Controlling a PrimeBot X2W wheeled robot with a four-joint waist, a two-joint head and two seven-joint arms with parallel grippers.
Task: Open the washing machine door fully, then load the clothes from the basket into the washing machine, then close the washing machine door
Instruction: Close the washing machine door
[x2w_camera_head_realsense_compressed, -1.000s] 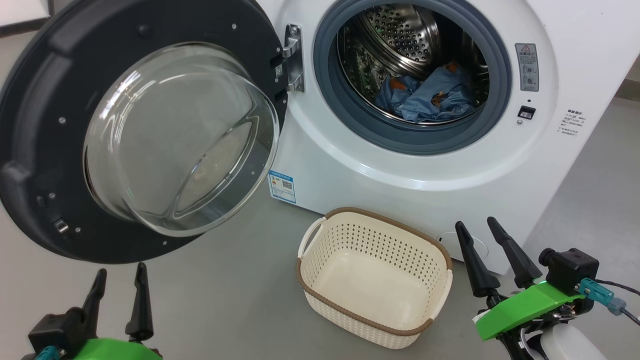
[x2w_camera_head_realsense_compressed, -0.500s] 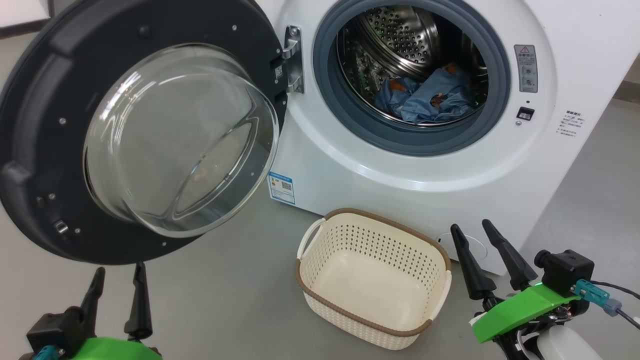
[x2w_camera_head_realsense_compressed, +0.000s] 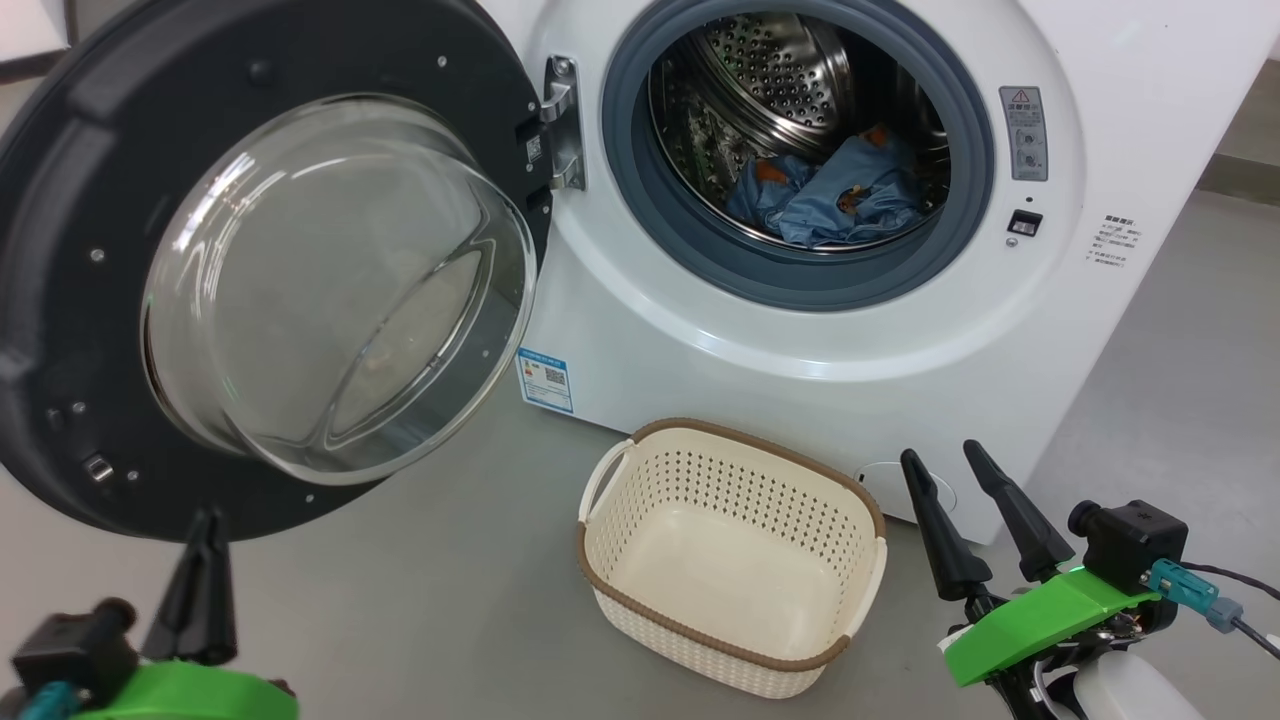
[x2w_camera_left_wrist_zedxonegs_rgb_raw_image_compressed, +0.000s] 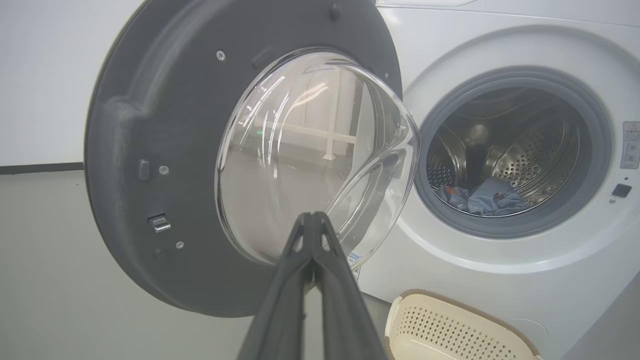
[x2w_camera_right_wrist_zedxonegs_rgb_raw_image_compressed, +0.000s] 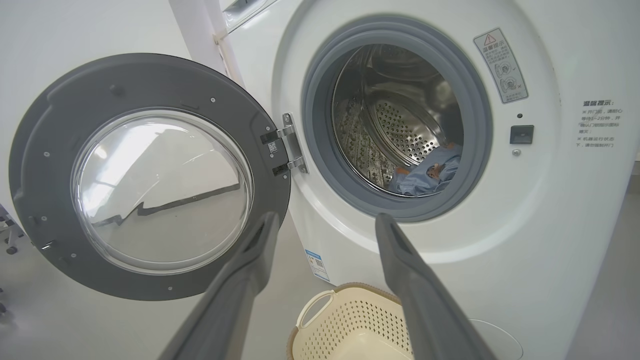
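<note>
Door's swung wide to the left: the washing machine door (x2w_camera_head_realsense_compressed: 270, 270) hangs open, glass bowl bulging toward the near side, and the clothes (x2w_camera_head_realsense_compressed: 825, 195) lie bunched low in the drum of the washing machine (x2w_camera_head_realsense_compressed: 800, 340). The right wrist view gives the hinge (x2w_camera_right_wrist_zedxonegs_rgb_raw_image_compressed: 292, 145) square on; the left wrist view gives the door's latch (x2w_camera_left_wrist_zedxonegs_rgb_raw_image_compressed: 159, 222) on its left rim. The basket (x2w_camera_head_realsense_compressed: 760, 445) sits on the floor (x2w_camera_head_realsense_compressed: 450, 570) just in front of the machine, right of the door's lower edge, open grey floor between them. Left gripper (x2w_camera_head_realsense_compressed: 210, 525), under the door's rim, fingers pressed together, holding nothing. Right gripper (x2w_camera_head_realsense_compressed: 940, 453), just right of the basket, fingers spread, gripping nothing
</note>
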